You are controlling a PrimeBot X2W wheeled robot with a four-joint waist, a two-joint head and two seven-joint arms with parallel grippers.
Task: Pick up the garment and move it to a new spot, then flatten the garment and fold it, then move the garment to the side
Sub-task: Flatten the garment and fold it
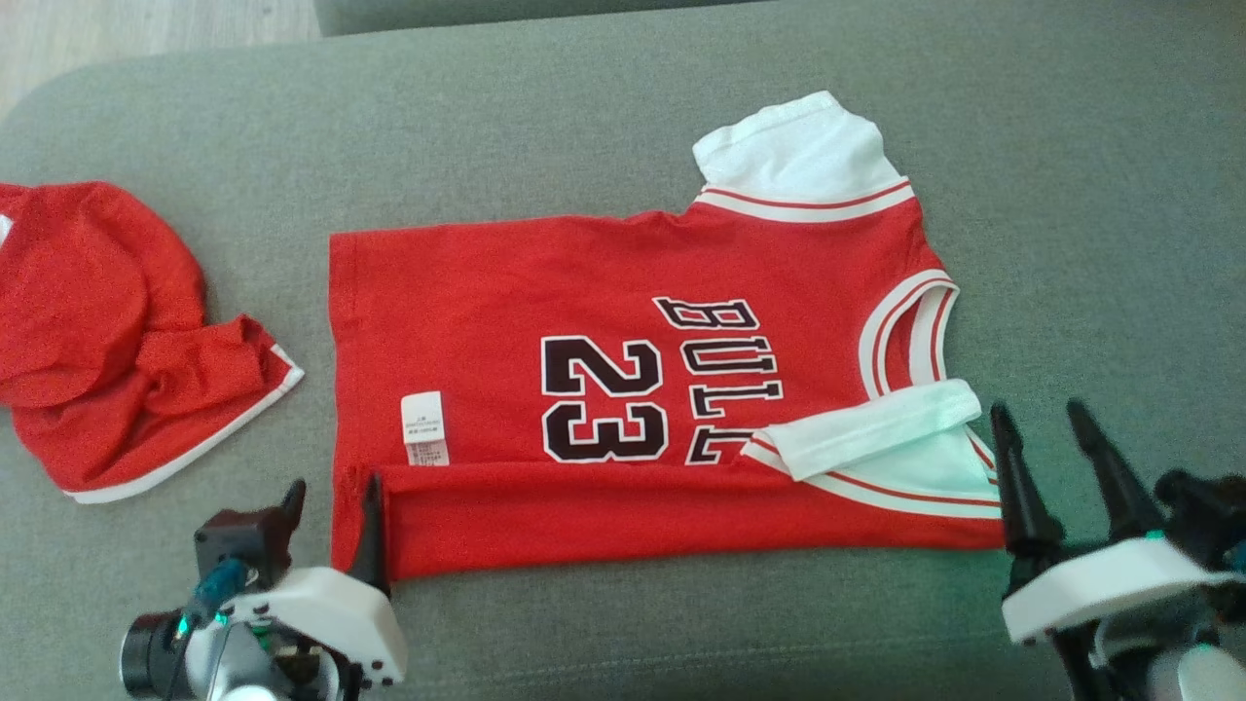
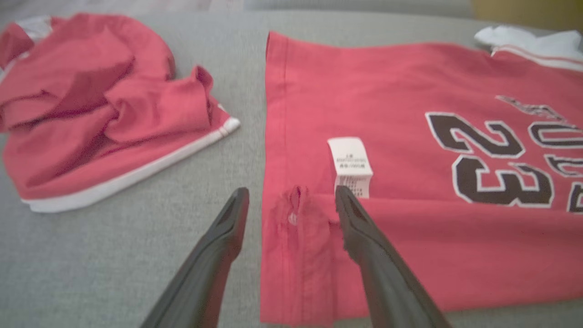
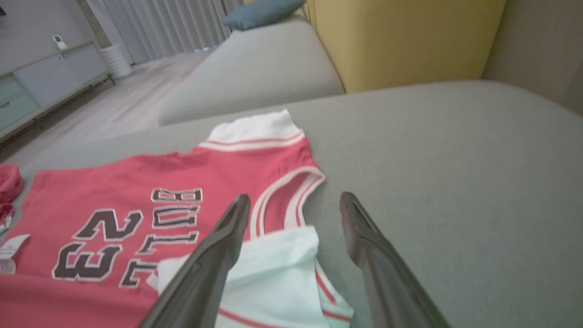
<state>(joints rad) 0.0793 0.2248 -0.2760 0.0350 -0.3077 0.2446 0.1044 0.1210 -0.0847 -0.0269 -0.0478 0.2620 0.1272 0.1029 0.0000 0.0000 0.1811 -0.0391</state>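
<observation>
From the head view, the jersey lies spread flat in the middle of the grey sofa cushion, number side up. Its near long edge is already turned over into a strip, and the near white sleeve is folded in on top. So I judge the moving and flattening done and the first fold laid. The far sleeve sticks out unfolded. My left hand sits at the strip's left corner and my right hand just off the sleeve end, both with fingers apart and holding nothing. A second red garment lies crumpled well off to my left.

In the left wrist view, my left hand's fingers are spread astride the corner. One finger is over bare cushion and the other is over the strip just below the care label. The corner is puckered — it may want smoothing.

In the right wrist view, my right hand's fingers are spread above the folded sleeve, gripping no cloth.

What I reckon is left: turn in the far side, fold the jersey across — then carry it to the side.
</observation>
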